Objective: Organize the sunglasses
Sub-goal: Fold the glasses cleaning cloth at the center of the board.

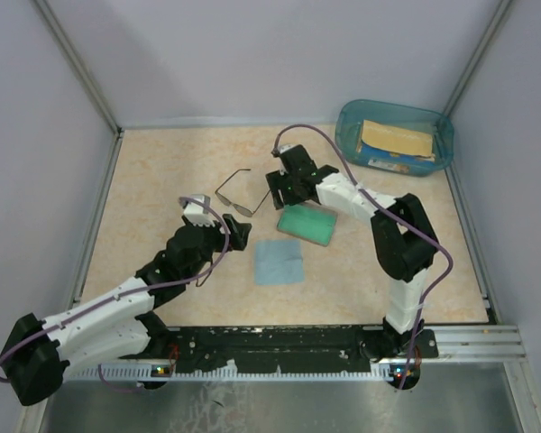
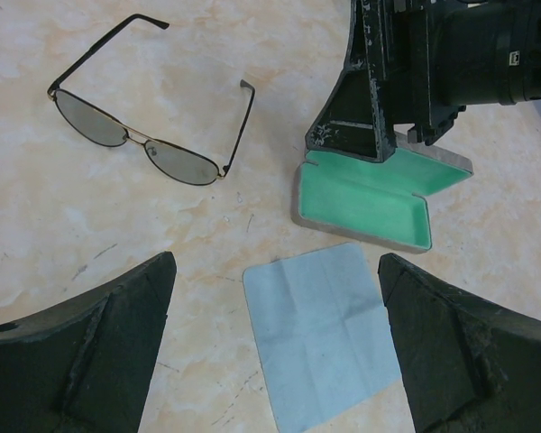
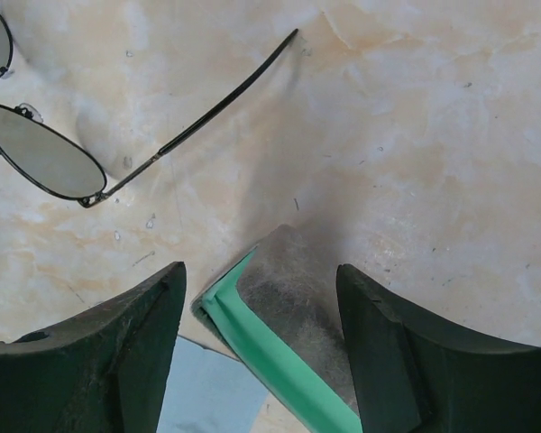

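My left claw [image 2: 275, 271] hangs spread wide above the table [image 2: 90, 225], holding nothing, with the light blue cloth [image 2: 320, 329] lying flat below the gap between its fingers. My right claw [image 3: 259, 280] is also parted. A grey corner of the case [image 2: 365, 194] sits between its fingers, and I cannot tell whether they touch it. The case lies open, showing its green lining. The sunglasses [image 2: 88, 117] rest on the table with both temple arms unfolded, to the left of the case and apart from it, near my right claw and not held by either one. The table is pale beige, marbled, with fine dark scratches. Plain grey walls [image 1: 270, 54] close it in on three sides. A blue bin [image 1: 347, 135] stands in the far right corner.
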`<control>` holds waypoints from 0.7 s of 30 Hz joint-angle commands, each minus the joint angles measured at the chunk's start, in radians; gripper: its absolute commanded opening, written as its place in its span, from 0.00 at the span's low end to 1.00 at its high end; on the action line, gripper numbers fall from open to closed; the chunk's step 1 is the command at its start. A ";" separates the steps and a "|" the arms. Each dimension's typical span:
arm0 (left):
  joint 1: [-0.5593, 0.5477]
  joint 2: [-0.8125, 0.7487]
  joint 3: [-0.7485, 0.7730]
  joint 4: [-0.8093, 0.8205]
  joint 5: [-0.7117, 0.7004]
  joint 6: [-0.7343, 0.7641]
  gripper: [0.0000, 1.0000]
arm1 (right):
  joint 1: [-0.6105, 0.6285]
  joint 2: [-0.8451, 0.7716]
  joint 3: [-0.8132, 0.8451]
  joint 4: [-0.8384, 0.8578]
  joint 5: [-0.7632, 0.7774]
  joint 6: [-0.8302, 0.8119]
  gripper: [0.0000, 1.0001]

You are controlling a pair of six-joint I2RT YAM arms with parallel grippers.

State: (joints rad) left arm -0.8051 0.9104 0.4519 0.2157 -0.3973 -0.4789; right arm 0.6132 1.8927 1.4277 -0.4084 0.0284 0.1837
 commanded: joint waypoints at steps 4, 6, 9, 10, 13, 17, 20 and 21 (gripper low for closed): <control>0.004 -0.016 -0.020 -0.016 -0.005 -0.012 1.00 | 0.020 -0.053 0.020 0.064 0.031 -0.001 0.69; 0.004 -0.010 -0.024 -0.017 0.001 -0.012 1.00 | 0.020 -0.095 -0.008 0.098 0.049 0.007 0.70; 0.004 0.004 -0.032 -0.014 0.013 -0.015 1.00 | 0.021 -0.166 -0.052 0.140 0.074 0.020 0.72; 0.004 0.013 -0.037 -0.008 0.020 -0.017 1.00 | 0.020 -0.201 -0.075 0.151 0.081 0.024 0.73; 0.004 0.042 -0.042 0.007 0.044 -0.021 0.99 | 0.020 -0.305 -0.144 0.178 0.095 0.037 0.73; 0.004 0.089 -0.035 0.019 0.070 -0.028 0.99 | 0.021 -0.452 -0.286 0.227 0.068 0.069 0.70; 0.004 0.130 -0.029 0.041 0.098 -0.023 0.99 | 0.025 -0.560 -0.416 0.269 0.029 0.114 0.64; 0.003 0.143 -0.024 0.047 0.105 -0.023 0.99 | 0.031 -0.590 -0.456 0.278 0.026 0.127 0.61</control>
State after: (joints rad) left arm -0.8051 1.0164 0.4202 0.2089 -0.3401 -0.4980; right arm 0.6266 1.4181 1.0924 -0.2104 0.0822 0.2466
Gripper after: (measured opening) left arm 0.996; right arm 0.654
